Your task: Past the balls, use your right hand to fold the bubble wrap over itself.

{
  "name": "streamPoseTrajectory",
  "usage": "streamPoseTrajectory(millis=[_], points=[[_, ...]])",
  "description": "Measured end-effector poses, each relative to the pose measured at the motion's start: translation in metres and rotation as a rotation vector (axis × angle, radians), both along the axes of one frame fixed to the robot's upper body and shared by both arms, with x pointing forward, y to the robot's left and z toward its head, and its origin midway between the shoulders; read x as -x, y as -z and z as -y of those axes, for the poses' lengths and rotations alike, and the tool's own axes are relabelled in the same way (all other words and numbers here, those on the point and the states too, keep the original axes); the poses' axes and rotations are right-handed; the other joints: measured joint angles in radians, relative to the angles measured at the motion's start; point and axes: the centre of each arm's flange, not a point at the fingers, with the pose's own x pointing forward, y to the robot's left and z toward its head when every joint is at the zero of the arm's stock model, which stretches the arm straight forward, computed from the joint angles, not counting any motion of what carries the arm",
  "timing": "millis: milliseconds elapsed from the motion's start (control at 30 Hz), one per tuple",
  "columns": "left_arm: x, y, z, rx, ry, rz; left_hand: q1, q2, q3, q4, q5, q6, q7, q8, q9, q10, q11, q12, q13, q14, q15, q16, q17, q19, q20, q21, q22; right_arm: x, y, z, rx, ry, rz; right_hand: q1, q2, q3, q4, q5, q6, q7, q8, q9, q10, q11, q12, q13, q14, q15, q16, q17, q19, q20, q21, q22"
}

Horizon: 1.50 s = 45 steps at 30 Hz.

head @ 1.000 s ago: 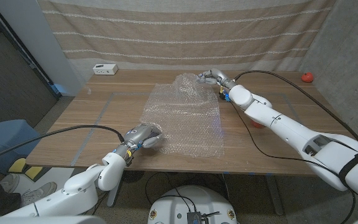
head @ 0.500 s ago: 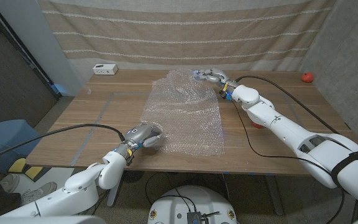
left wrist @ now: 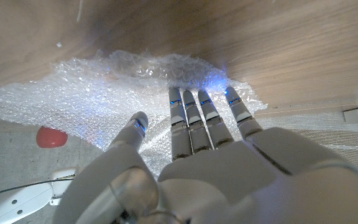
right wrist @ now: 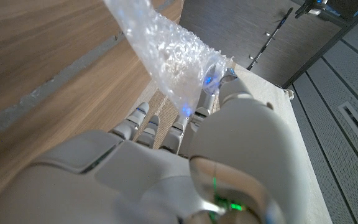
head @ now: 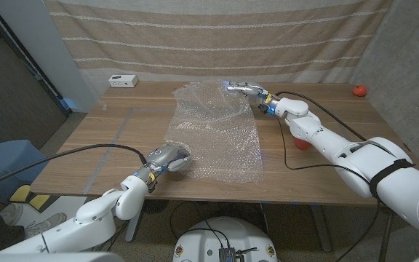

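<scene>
Head view: my right hand [head: 247, 90] pinches the far edge of the bubble wrap [head: 213, 135] and holds that corner lifted off the bench [head: 108, 138], while the rest of the sheet lies spread across the middle of the bench, reaching from the far side to just short of the near edge. In the right wrist view the strip of wrap [right wrist: 166, 53] rises out from between the fingertips [right wrist: 211, 79], so that hand is clamped on the sheet and not merely touching it. My left hand [head: 167, 158] rests on the sheet's near left corner, fingers [left wrist: 194, 115] together and extended onto the plastic, gripping nothing; I judge it is pinning the wrap down.

One red ball [head: 359, 90] sits far off to the right of the wrap near the bench's back edge, and another red thing [head: 301, 143], likely a second ball, shows just right of the wrap under my right forearm. A white box [head: 123, 81] stands at the back, left of the wrap.

As I read it, the fold is just under way: grasp made, edge raised, nothing doubled over yet. The next move calls for spreading the sheet out, with the pinched edge kept at the far side, keeping the pinch firm so the slick sheet does not slip, then laying it down.
</scene>
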Motion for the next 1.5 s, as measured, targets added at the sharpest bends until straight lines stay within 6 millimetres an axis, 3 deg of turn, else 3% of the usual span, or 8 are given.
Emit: streamPoseTrajectory(millis=[200, 233, 467, 1067, 1500], points=[[-0.001, -0.001, 0.000, 0.000, 0.000, 0.001, -0.004, -0.004, 0.000, 0.000, 0.000, -0.004, -0.003, 0.000, 0.000, 0.000, 0.000, 0.000, -0.002, 0.000, 0.000, -0.004, 0.000, 0.000, 0.000, 0.000, 0.000, -0.001, 0.007, -0.002, 0.058, -0.067, -0.071, 0.001, 0.001, -0.012, 0.004, 0.010, 0.001, 0.001, -0.007, 0.005, -0.021, 0.004, -0.003, 0.000, -0.025, 0.002, 0.000, 0.000, -0.017, -0.004, 0.000, 0.000], [-0.001, -0.001, 0.000, -0.001, 0.001, -0.003, -0.004, -0.004, 0.000, 0.000, 0.000, -0.004, -0.003, 0.000, 0.000, 0.000, 0.000, -0.001, -0.004, 0.000, 0.000, -0.004, 0.000, -0.001, -0.001, 0.000, 0.000, -0.006, -0.001, 0.001, 0.062, -0.056, -0.101, 0.004, 0.004, -0.014, 0.003, 0.010, 0.003, 0.003, -0.012, 0.005, -0.023, 0.006, -0.004, 0.000, -0.026, 0.001, 0.000, 0.000, -0.017, -0.004, 0.000, 0.000], [-0.003, -0.001, 0.001, -0.003, 0.002, -0.007, -0.008, 0.000, 0.000, 0.000, 0.000, -0.004, -0.003, -0.003, 0.000, 0.000, 0.000, -0.004, -0.005, 0.000, 0.000, -0.006, 0.000, -0.004, -0.004, 0.000, 0.000, -0.003, -0.003, -0.002, 0.079, -0.113, -0.142, 0.008, 0.008, -0.020, 0.004, 0.010, 0.008, 0.001, -0.016, 0.005, -0.035, 0.007, -0.004, 0.000, -0.031, -0.004, 0.000, 0.000, -0.023, -0.009, 0.000, 0.000], [-0.007, -0.005, 0.005, -0.011, 0.010, -0.011, -0.016, -0.002, 0.004, 0.004, 0.000, -0.009, -0.002, -0.007, -0.001, 0.000, 0.000, -0.007, -0.005, 0.000, 0.000, -0.011, 0.000, -0.004, -0.004, 0.000, 0.000, 0.027, -0.016, -0.002, 0.042, -0.384, -0.085, 0.010, 0.010, -0.032, 0.007, 0.021, 0.008, 0.001, -0.030, 0.005, -0.035, 0.007, -0.003, 0.000, -0.038, 0.004, 0.000, 0.000, -0.028, -0.004, 0.005, 0.000], [-0.006, -0.009, 0.008, -0.022, 0.013, -0.007, -0.018, 0.000, 0.004, 0.004, 0.000, -0.009, -0.002, -0.010, 0.000, 0.000, 0.000, -0.011, -0.005, 0.000, 0.000, -0.015, 0.000, -0.004, -0.004, 0.000, 0.000, 0.037, -0.010, 0.009, 0.027, -0.470, -0.069, 0.015, 0.015, -0.043, 0.012, 0.021, 0.017, 0.003, -0.040, 0.009, -0.031, 0.023, 0.004, 0.000, -0.047, 0.013, 0.006, 0.000, -0.028, -0.004, 0.013, 0.000]])
